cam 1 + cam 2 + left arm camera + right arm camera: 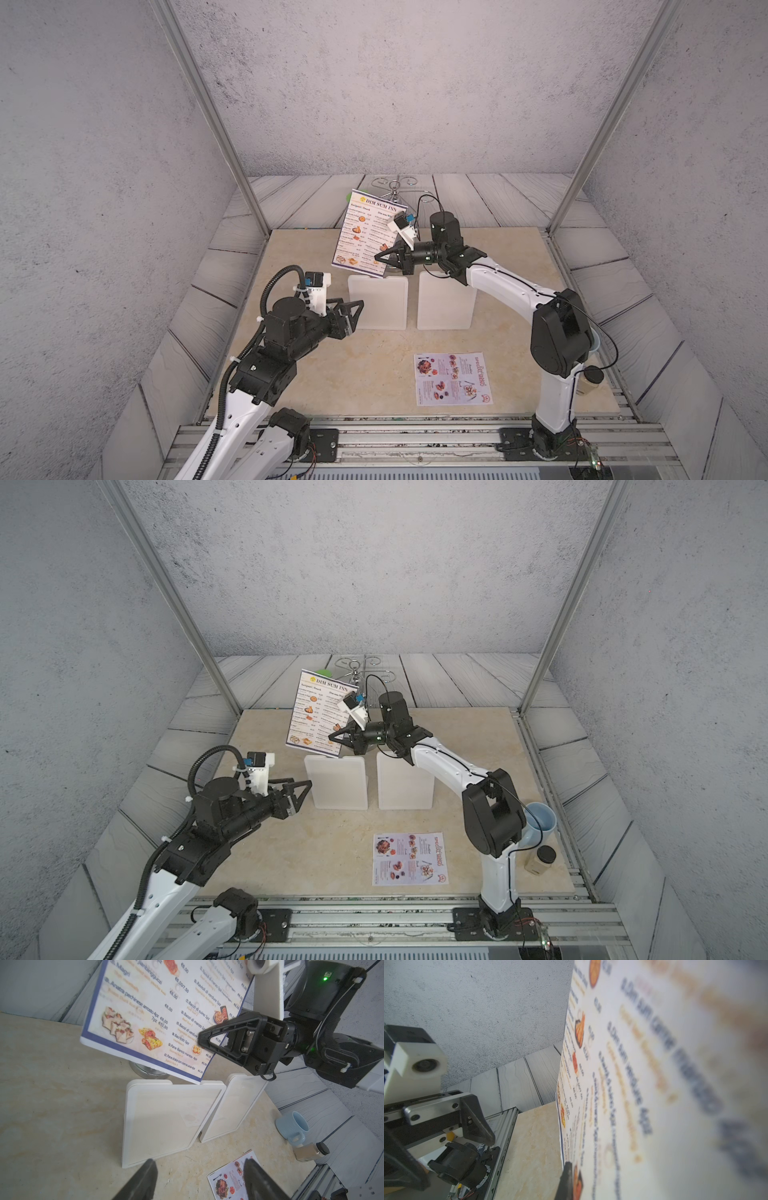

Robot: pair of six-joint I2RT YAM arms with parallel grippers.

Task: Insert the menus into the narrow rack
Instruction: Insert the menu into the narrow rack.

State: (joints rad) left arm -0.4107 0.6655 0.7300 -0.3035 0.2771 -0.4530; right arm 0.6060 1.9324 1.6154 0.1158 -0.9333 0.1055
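The white, dark-bordered "DIM SUM INN" menu [360,235] [312,712] [145,1012] [654,1064] hangs tilted in the air. My right gripper [380,256] [333,736] [202,1038] [571,1169] is shut on its right edge. The sheet's lower corner sits at the top edge of the left of two white narrow racks [376,301] [336,783] [164,1122]; the second rack [446,301] [232,1109] stands beside it. The lilac "SPECIAL MENU" sheet [453,379] [409,859] [230,1176] lies flat near the front. My left gripper [357,305] [305,785] [199,1162] is open and empty, left of the racks.
A pale blue mug [540,823] [293,1128] and a black-lidded jar [540,860] [311,1152] stand at the right edge by the right arm's base. A metal wire stand [395,185] is at the back behind the held menu. An aluminium rail [415,436] runs along the front.
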